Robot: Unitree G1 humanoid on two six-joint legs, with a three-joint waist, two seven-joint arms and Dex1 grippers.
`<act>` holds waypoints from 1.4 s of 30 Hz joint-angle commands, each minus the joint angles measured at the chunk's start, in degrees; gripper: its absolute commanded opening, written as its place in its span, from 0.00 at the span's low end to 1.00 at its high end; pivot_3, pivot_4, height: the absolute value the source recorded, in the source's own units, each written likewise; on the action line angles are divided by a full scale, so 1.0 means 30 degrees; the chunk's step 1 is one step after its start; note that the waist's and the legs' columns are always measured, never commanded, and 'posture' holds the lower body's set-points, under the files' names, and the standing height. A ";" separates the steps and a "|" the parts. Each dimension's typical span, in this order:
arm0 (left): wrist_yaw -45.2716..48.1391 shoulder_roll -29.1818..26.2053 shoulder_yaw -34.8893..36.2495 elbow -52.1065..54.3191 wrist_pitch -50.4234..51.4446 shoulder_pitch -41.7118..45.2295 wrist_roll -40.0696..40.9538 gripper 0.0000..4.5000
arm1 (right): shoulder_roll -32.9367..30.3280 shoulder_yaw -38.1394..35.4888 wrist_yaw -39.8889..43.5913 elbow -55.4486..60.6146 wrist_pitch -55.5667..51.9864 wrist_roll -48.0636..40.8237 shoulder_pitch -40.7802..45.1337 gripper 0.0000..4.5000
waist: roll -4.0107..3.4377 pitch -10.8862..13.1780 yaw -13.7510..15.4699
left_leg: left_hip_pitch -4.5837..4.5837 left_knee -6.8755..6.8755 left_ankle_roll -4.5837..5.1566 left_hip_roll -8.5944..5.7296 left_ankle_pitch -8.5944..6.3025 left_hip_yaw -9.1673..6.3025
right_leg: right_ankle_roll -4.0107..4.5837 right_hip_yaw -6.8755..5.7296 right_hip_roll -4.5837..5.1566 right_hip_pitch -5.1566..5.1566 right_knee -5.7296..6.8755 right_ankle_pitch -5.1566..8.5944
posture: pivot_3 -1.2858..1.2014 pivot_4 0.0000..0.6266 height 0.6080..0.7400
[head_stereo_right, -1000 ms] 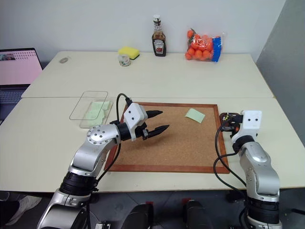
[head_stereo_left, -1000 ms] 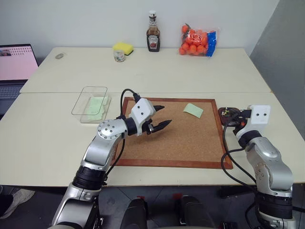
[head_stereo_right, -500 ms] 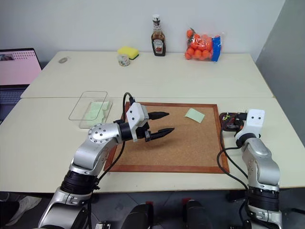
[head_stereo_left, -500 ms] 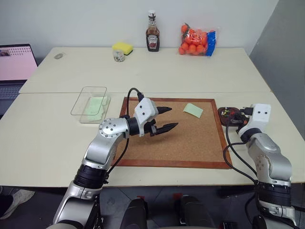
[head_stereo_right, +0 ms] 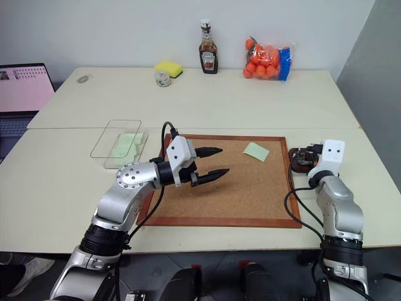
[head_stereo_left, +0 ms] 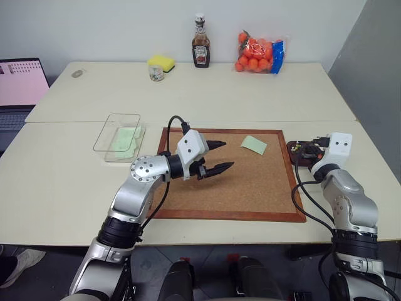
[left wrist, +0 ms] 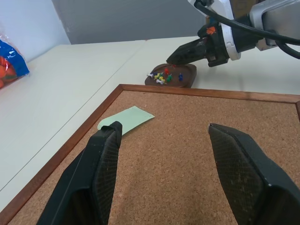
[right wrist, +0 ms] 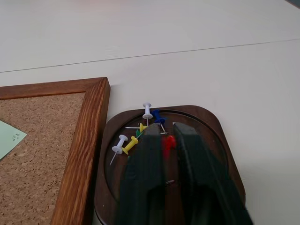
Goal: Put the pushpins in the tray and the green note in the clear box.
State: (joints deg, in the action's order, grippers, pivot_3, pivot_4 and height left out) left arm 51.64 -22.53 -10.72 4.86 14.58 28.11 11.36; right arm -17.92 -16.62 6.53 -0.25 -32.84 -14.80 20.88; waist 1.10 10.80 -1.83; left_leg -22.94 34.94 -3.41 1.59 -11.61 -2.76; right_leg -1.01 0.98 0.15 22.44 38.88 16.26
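The tray [right wrist: 211,125], a small dark brown dish, sits just right of the corkboard and holds several pushpins [right wrist: 147,111] in white, blue, yellow and green. My right gripper [right wrist: 166,132] hovers low over it, open by a narrow gap, and a red pushpin [right wrist: 168,142] lies in that gap. Whether the fingers touch it I cannot tell. The green note [head_stereo_left: 254,144] lies flat at the corkboard's far right. My left gripper [head_stereo_left: 224,154] hangs open and empty over the middle of the board, short of the note. The clear box [head_stereo_left: 119,133] stands left of the board with pale green slips inside.
The wood-framed corkboard [head_stereo_left: 238,185] fills the table's middle. Along the far edge stand a ketchup bottle [head_stereo_left: 201,42], a bag of oranges [head_stereo_left: 258,53], a yellow sponge [head_stereo_left: 161,62] and a small jar [head_stereo_left: 156,73]. A laptop [head_stereo_left: 22,81] sits at the far left.
My right gripper has moved forward and down over the tray and its fingers have parted slightly. The left gripper has moved slightly to the right, still open.
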 commanded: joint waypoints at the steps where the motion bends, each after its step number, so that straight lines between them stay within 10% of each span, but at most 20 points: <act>1: -0.0253 -0.0069 0.0013 0.0332 -0.0358 0.0121 -0.0120 0.69 | -0.0315 -0.0230 0.0202 0.0419 0.0459 -0.0124 0.0419 0.31 | 0.0000 0.0000 -0.0001 | 0.0000 0.0000 0.0000 0.0001 0.0000 -0.0001 | 0.0000 0.0000 0.0000 0.0000 0.0000 0.0000 | 0.52 0.24 1.00; 14: -0.0645 -0.0049 -0.0033 -0.0166 -0.0608 0.0382 -0.0532 0.69 | -0.0340 -0.0292 0.0353 0.2072 -0.0066 -0.0267 -0.0034 0.92 | 0.0000 0.0000 -0.0001 | 0.0000 0.0000 0.0000 0.0001 0.0000 -0.0002 | 0.0000 0.0000 0.0000 0.0000 0.0001 -0.0001 | 0.52 0.24 1.00; 42: -0.2749 0.3730 -0.3788 -1.9277 -1.1654 1.0536 -0.8133 0.69 | -0.2963 0.3163 0.4541 1.3145 -0.5614 -0.3905 -0.4681 0.92 | 0.0085 0.0049 0.0031 | -0.0040 0.0009 0.0006 -0.0024 -0.0004 0.0007 | -0.0024 -0.0056 -0.0002 0.0017 -0.0049 -0.0006 | 0.52 0.24 1.00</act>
State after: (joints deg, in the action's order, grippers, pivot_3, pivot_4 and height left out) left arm 44.98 -12.45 -21.58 -50.12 -17.55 57.13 -11.50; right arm -26.72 -7.11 20.79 36.27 -49.63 -25.97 6.26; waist 1.35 10.95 -1.73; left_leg -23.09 34.96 -3.38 1.51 -11.63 -2.74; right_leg -1.08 0.80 0.15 22.51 38.70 16.24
